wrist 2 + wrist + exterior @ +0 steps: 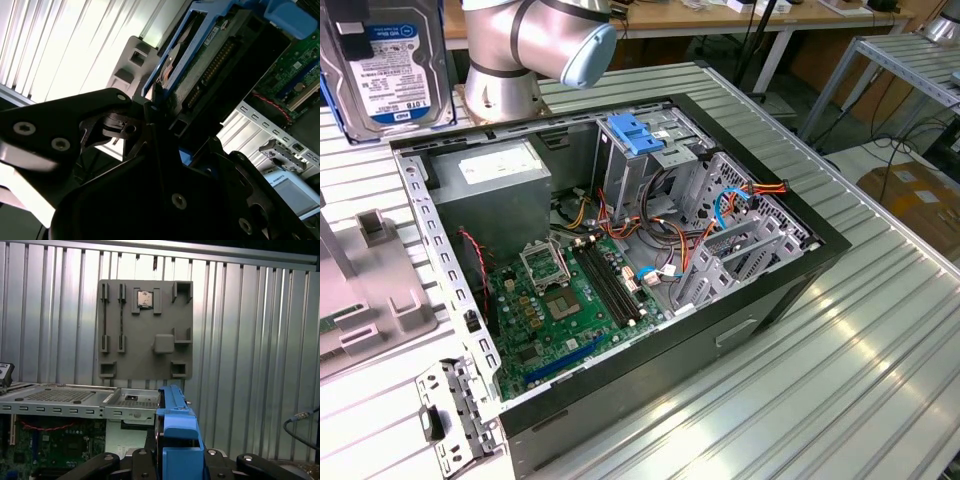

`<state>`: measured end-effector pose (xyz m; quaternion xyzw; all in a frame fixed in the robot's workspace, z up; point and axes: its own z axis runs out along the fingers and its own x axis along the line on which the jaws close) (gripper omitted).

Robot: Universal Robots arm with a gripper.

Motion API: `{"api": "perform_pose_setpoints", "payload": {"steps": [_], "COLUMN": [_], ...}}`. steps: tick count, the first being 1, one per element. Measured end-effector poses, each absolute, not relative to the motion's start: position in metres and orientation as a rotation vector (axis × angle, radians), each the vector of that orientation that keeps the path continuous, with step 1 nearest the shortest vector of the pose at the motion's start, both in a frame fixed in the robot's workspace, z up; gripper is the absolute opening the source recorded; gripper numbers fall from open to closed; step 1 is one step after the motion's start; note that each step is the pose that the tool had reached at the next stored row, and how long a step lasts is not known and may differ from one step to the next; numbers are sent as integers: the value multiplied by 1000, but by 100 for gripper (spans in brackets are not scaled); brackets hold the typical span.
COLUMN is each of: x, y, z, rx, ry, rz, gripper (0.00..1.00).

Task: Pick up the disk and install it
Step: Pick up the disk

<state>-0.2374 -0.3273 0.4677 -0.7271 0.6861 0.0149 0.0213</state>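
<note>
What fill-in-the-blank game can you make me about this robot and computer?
1. The disk in the fingers has ____ side rails.
2. The motherboard in the open case is ____.
3. The power supply wears a ____ sticker.
Missing words: blue, green, white.

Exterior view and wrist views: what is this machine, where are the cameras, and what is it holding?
The jointed grey-and-blue thing is a robot arm. The exterior view comes from a camera off the arm; both wrist views come from cameras riding near its wrist. An open computer case lies on a ribbed metal table, a grey tray beside it. The arm's pincer is closed on the disk, a hard drive with blue side rails, held off the table.
</note>
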Motion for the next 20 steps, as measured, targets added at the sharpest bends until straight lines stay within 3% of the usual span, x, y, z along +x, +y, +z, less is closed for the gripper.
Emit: {"api": "perform_pose_setpoints", "payload": {"steps": [20], "x": [-225], "y": [-339], "z": [467], "rx": [-2254], "ry": [2127], "rz": [46], "gripper": [36]}}
